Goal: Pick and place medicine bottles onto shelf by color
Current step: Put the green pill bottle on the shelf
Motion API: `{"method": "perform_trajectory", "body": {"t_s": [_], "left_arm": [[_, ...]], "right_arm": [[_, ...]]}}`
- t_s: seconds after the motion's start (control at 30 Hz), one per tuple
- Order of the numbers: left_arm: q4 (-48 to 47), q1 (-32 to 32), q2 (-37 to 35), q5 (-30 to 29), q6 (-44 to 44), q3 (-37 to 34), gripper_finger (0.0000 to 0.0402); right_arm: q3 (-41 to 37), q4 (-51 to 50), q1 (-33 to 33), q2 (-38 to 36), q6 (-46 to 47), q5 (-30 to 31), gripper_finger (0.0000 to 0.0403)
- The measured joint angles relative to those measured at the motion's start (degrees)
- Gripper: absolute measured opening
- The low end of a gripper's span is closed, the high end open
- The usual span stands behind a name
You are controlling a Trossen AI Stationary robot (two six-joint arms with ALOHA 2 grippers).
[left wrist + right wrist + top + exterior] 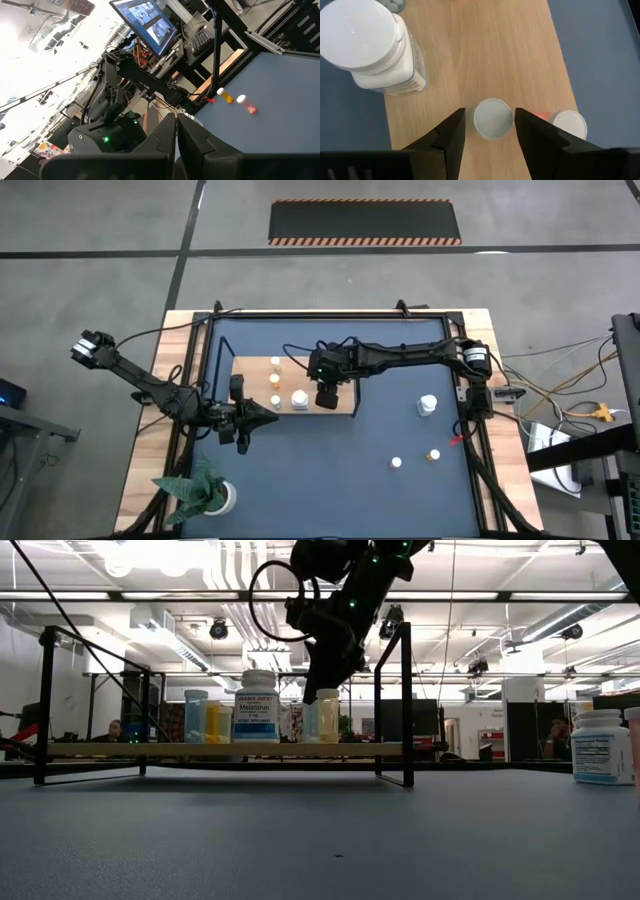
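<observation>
1. Plant in a white pot (205,494): near left corner of the table. Not part of the job; leave it alone.

2. Left gripper (243,442): parked just off the shelf's near left corner. In its own wrist view the fingers (200,142) sit pressed together, holding nothing. You need nothing from this arm for now.

3. Shelf (250,385): a light wooden board on a black frame, left of the table's centre. Along its left part you have small bottles in a row running far to near, with yellow ones (275,381) among them. The low view shows a blue and a yellow bottle standing side by side.

4. Large white bottle (370,45): upright at the near edge of the shelf, left of the right gripper and well clear of it.

5. Right gripper (490,127): over the right part of the shelf, pointing down. Its fingers are spread and grip nothing.

6. White-capped bottle (493,118): upright on the board, directly between those spread fingers, touching neither as far as can be seen. A second white-capped bottle with orange showing (568,123) stands just to one side of it, outside the fingers.

7. Step in hand, as I judge it: grasping a bottle that stands on the shelf. Your next move calls for closing the fingers on the bottle between them.

8. Still to collect: a larger white bottle (428,405) towards the right, then a white-topped bottle (396,463) and a white-topped orange bottle (434,454) nearer you.
</observation>
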Motion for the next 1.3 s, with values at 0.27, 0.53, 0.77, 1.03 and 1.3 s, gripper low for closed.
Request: {"method": "perform_trajectory", "body": {"t_s": [0.27,0.53,0.77,1.03,1.3], "left_arm": [[0.0,0.0,0.0,0.0,0.1,0.0,0.0000],[-0.1,0.0,0.0,0.0,0.5,0.0,0.0000],[-0.1,0.0,0.0,0.0,0.5,0.0,0.0000],[-0.1,0.0,0.0,0.0,0.5,0.0,0.0000],[-0.1,0.0,0.0,0.0,0.5,0.0,0.0000]], "right_arm": [[4.3,-2.8,0.0,-0.1,-1.4,0.0,0.0168],[5.2,-2.9,0.0,-0.1,-4.3,0.1,0.0100],[3.5,-2.6,0.0,-0.1,-4.9,1.1,0.0015],[2.1,-0.5,0.0,-0.1,-4.9,1.1,0.0012],[1.0,0.3,0.0,-0.1,-4.9,1.1,0.0012]]}}
